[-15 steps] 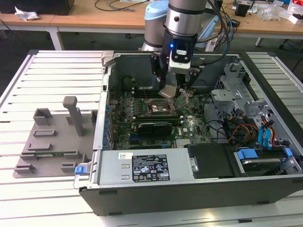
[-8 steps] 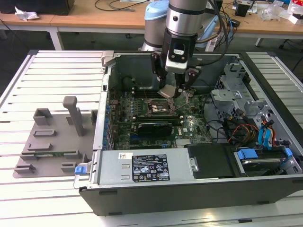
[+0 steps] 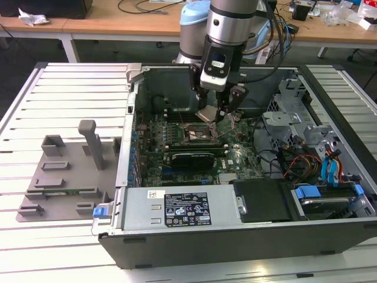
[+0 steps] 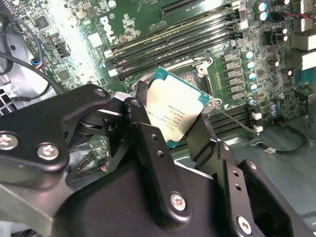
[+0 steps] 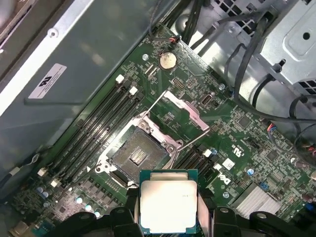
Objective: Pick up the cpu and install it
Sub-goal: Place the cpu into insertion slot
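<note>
**Chip gripped above the open socket**

The black two-fingered gripper point(image 5: 168, 210) is closed on the cpu point(image 5: 168, 205), a thin square chip with a shiny silver-grey metal lid on a green-edged base. One finger presses against each of two opposite edges. The jaws stand only as wide as the chip itself. In the second wrist view the fingers point(image 4: 143, 116) clamp its sides and the lid faces the camera.

In the exterior view the grey robot arm point(image 3: 232, 23) reaches down into the open black and grey metal computer case point(image 3: 134, 79). The chip hangs tilted above the green motherboard point(image 3: 235, 159) — clear of the board, not touching it.

In the first wrist view the square black-framed socket point(image 5: 138, 158) lies bare, its contact field uncovered. Its silver metal retaining frame point(image 5: 185, 111) is swung up and away to one side. The cpu sits near the socket but apart from it, not seated. Long black memory slots point(image 5: 96, 126) run beside the socket, and a round silver coin battery point(image 5: 168, 60) lies farther off on the board.

On the exterior view's left, a grey plastic tray fixture point(image 3: 65, 171) rests on the slatted aluminium table point(image 3: 65, 88) — just beside the case.
</note>
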Controlling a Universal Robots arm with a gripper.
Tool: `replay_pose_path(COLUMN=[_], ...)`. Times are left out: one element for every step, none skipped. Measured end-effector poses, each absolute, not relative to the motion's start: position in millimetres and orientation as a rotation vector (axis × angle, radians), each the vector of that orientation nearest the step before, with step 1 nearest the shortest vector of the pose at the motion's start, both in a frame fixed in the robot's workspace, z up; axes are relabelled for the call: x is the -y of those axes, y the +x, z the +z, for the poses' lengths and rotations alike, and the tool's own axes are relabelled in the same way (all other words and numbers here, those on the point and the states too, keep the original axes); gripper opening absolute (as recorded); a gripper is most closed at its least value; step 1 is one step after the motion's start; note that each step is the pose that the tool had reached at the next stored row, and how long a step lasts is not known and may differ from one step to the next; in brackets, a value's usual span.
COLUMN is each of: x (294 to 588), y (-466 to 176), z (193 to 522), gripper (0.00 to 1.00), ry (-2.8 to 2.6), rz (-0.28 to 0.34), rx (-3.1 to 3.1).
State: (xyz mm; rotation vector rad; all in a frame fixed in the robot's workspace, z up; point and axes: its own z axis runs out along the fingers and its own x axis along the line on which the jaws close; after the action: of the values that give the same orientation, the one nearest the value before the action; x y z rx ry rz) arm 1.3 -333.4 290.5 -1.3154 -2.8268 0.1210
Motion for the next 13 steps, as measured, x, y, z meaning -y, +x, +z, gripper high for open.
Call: replay_pose_path(x=[333.4, 333.4, 333.3, 333.3, 333.4, 333.3, 333.4, 333.3, 333.3, 333.3, 333.3, 333.3, 333.3], y=[1.3, 1.3, 1.3, 1.3, 1.3, 1.3, 1.3, 1.3, 1.3, 1.3, 1.3, 1.3, 1.3], z=[290.5, 290.5, 290.5, 290.5, 290.5, 290.5, 290.5, 290.5, 290.5, 290.5, 290.4, 290.4, 290.4], gripper=[0.55, 0.55, 0.55, 0.55, 0.55, 0.55, 0.55, 0.55, 0.55, 0.55, 0.55, 0.55, 0.55], ry=[-1.34, -1.365, -1.38, -1.392, -1.402, -1.41, -1.428, -1.447, -1.462, -1.469, -1.478, -1.492, -1.51], rz=[0.121, 0.12, 0.12, 0.12, 0.12, 0.12, 0.119, 0.119, 0.119, 0.119, 0.119, 0.118, 0.118], rx=[2.814, 2.802, 2.794, 2.787, 2.782, 2.778, 2.768, 2.758, 2.749, 2.745, 2.74, 2.732, 2.722])
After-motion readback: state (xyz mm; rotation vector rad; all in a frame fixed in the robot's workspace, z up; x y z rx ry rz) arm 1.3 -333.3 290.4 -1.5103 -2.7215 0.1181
